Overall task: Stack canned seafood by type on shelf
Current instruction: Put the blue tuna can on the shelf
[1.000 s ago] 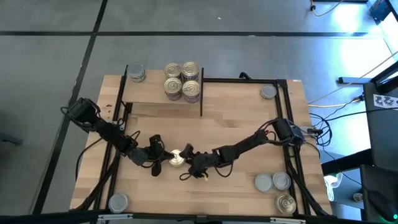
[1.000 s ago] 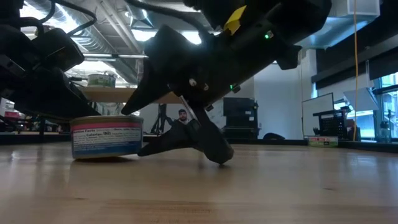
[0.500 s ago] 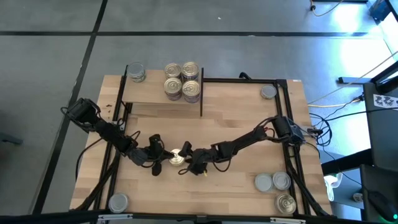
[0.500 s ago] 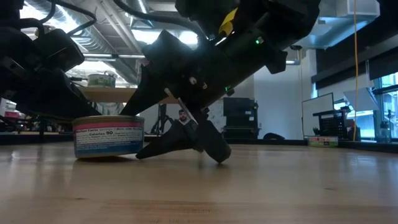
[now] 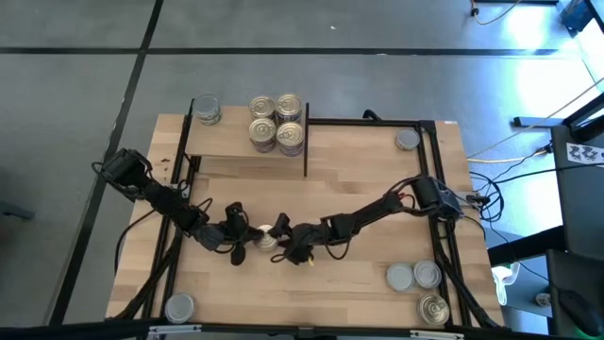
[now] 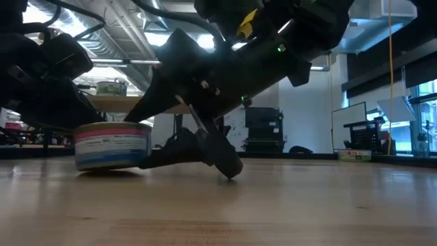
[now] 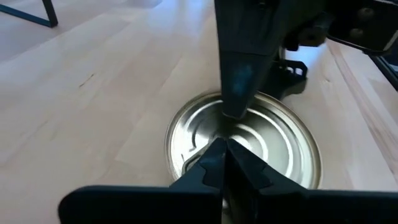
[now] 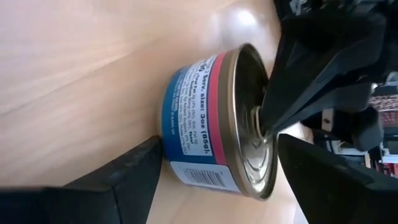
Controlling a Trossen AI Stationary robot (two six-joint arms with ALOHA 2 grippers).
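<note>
Since a second earlier the right arm had slid toward the frame's left, nudging the tin with it, near the picture's centre. The worktop carried the shelf at upper left, where four tins already stood grouped, presumably sorted by type. The right claw was spread wide around the tin's side, apparently squaring it for a grasp. The left claw, fingers pinched together, pressed the tin's lid, probably to steady it.
</note>
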